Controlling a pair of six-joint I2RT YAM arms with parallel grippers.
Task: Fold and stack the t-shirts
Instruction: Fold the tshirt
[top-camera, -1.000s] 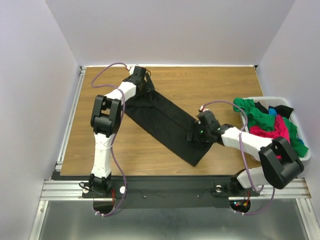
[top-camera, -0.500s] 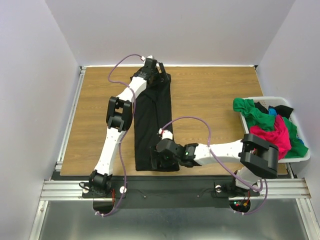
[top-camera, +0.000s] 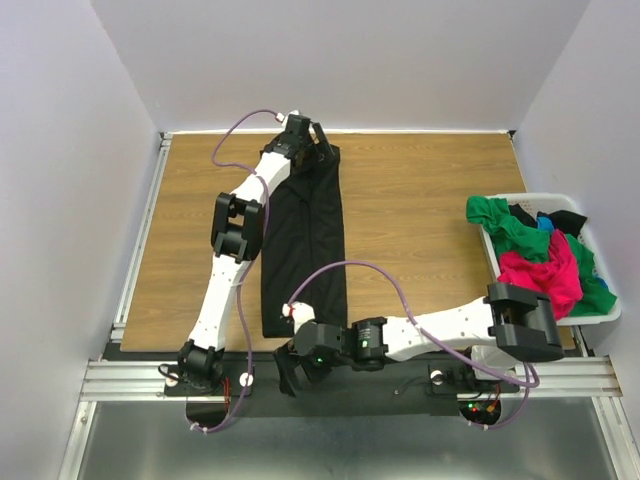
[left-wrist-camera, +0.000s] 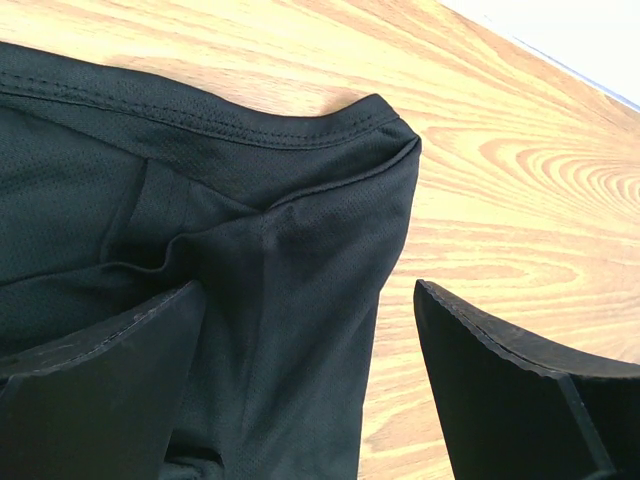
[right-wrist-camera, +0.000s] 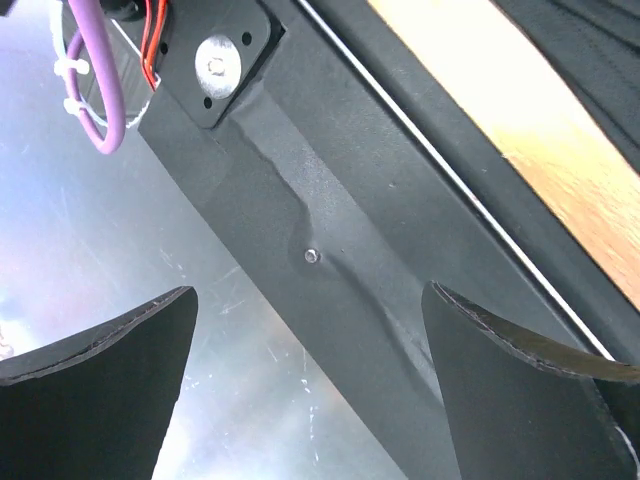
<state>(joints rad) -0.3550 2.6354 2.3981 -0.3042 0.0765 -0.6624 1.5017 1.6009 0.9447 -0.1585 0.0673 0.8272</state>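
One black t-shirt (top-camera: 305, 240) — flat (narrow strip)

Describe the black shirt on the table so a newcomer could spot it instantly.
On the left half of the wooden table, a long narrow dark band runs from the far edge toward the near one. That is the black t-shirt, folded lengthwise and flat. The other shirts sit bunched in the white basket at right; this one lies alone.

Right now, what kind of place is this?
Probably a robot test bench, not a home: the left arm and right arm are bolted to a metal rail, plain white walls box in the wooden table.
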